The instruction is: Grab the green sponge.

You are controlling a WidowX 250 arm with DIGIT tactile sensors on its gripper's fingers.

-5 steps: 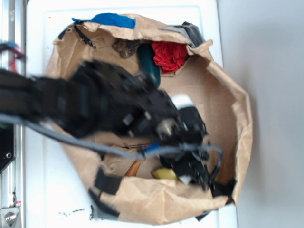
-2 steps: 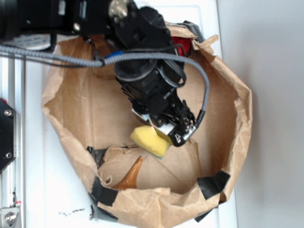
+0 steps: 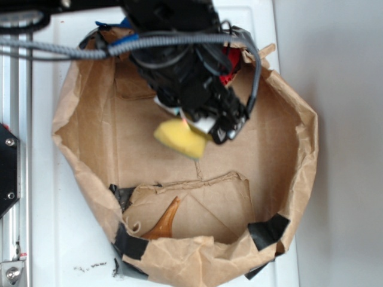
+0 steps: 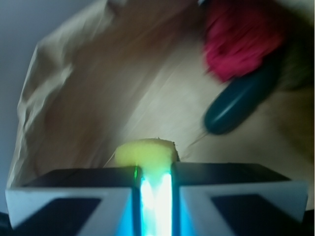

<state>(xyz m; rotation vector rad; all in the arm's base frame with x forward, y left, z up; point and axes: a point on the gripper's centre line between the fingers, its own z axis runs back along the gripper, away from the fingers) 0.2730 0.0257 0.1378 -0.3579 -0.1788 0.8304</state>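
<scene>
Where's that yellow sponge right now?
In the exterior view, the green sponge hangs pinched in the gripper near the middle of the paper bag, above the brown horn-shaped thing.

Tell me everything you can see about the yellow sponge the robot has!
The green sponge is really a yellow foam block with soft, rounded edges, looking squishy. The tool is shut on one end, so it hangs tilted above the floor of the brown paper bag, touching nothing else. In the wrist view only its pale yellow top pokes out between the tool's two sides.
</scene>
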